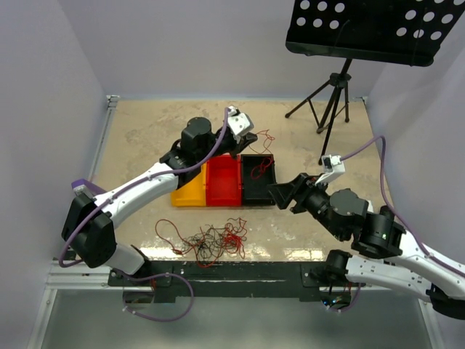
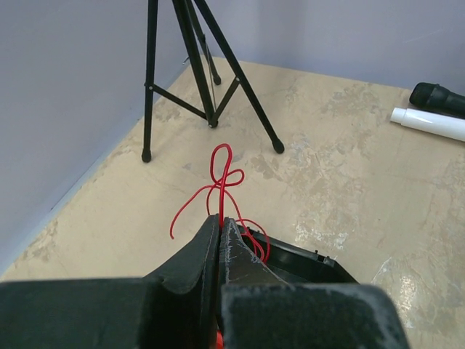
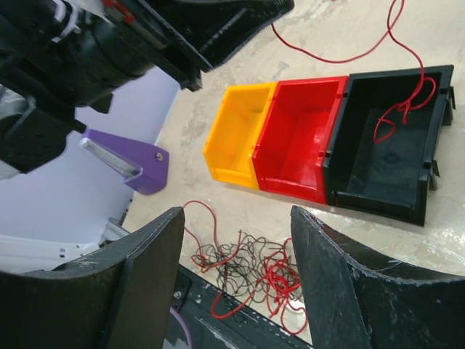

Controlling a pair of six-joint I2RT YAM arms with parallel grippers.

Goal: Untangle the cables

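A tangle of thin red and black-brown cables (image 1: 211, 243) lies near the table's front edge, and the right wrist view shows the same cables (image 3: 251, 269) from above. My left gripper (image 1: 249, 138) hovers over the back of the black bin (image 1: 270, 190). In its wrist view the left gripper (image 2: 220, 218) is shut on one red wire (image 2: 225, 174). That red wire (image 3: 403, 109) loops down into the black bin (image 3: 385, 196). My right gripper (image 3: 236, 211) is open and holds nothing. The right gripper (image 1: 279, 193) sits just right of the black bin, well above the tangle.
A yellow bin (image 1: 190, 193), a red bin (image 1: 224, 190) and the black bin stand side by side mid-table. A music stand tripod (image 1: 330, 94) stands at the back right. A purple clamp (image 3: 138, 163) sits at the left edge.
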